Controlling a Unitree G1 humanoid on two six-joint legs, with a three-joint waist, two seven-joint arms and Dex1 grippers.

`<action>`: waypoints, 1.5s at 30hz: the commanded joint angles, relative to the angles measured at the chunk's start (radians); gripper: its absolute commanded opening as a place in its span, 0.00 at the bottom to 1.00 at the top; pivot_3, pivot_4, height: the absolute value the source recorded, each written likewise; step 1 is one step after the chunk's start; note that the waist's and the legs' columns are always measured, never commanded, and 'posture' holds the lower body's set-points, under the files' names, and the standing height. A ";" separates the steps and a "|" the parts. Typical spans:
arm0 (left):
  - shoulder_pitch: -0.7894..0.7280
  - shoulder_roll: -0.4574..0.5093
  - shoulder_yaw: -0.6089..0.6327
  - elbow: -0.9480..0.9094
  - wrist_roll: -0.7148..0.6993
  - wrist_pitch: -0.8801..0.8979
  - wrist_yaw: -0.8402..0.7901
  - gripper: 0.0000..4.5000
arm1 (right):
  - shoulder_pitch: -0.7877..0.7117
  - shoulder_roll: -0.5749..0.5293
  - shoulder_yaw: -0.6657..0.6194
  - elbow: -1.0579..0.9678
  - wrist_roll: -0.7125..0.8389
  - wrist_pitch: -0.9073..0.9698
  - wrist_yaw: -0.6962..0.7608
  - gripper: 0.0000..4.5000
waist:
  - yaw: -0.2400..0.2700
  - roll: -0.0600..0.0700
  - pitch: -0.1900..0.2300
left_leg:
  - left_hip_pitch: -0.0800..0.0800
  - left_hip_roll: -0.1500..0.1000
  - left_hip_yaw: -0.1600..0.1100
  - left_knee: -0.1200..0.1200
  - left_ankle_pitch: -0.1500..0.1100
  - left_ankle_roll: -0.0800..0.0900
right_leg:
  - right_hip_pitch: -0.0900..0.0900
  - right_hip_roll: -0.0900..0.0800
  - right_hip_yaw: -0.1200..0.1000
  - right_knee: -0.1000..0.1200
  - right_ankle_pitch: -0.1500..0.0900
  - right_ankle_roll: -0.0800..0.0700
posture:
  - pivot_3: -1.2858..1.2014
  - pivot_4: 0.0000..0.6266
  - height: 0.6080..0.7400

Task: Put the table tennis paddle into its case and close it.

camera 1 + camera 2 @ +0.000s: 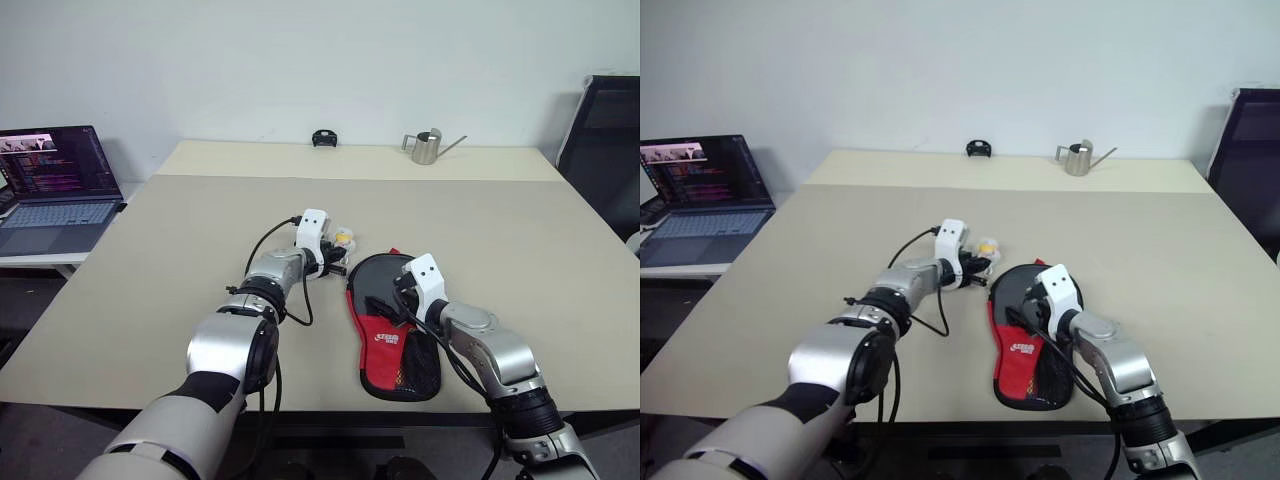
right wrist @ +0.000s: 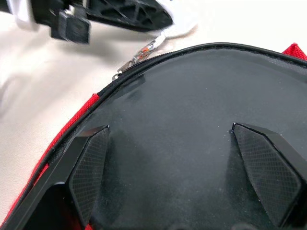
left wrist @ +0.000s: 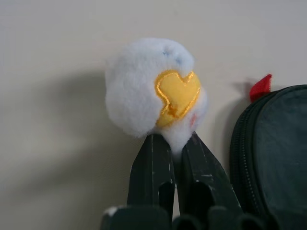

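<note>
1 yellow heart on pompom

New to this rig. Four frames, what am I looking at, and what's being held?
A humanoid robot with two arms, each ending in a two-fingered pincer. Two pictures come from its head cameras, looking down over a beige table. The other two come from wrist cameras, looking along each pincer's fingers. On the table lies the case, black and red, zipper round its edge. The left pincer is shut on a fluffy white pompom with a yellow heart, beside the case. The right pincer is open, hovering over the case's black top. A watering can stands at the far edge.
</note>
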 commanded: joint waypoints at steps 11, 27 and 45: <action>0.295 0.090 -0.066 -0.540 -0.133 0.187 -0.456 0.00 | 0.021 0.018 0.000 0.058 -0.018 0.011 -0.022 1.00 | 0.000 0.000 0.000 | 0.001 0.000 -0.001 0.000 0.000 0.000 | 0.001 -0.001 0.001 0.000 0.000 0.000 | 0.52 0.24 1.00; 0.263 0.086 -0.113 -0.601 -0.146 0.207 -0.423 0.00 | -0.043 0.028 0.069 0.240 -0.098 -0.045 -0.004 1.00 | -0.001 0.000 0.000 | 0.011 0.001 -0.001 -0.001 0.000 0.000 | 0.009 -0.001 0.001 0.000 0.000 0.000 | 0.52 0.24 1.00; 0.000 0.037 -0.148 -0.139 0.006 -0.108 -0.251 0.00 | 0.039 0.102 0.092 0.248 -0.130 -0.036 -0.033 1.00 | -0.002 -0.008 -0.010 | 0.014 0.001 -0.001 -0.011 0.000 0.000 | 0.010 -0.001 0.001 -0.006 0.000 0.000 | 0.52 0.24 1.00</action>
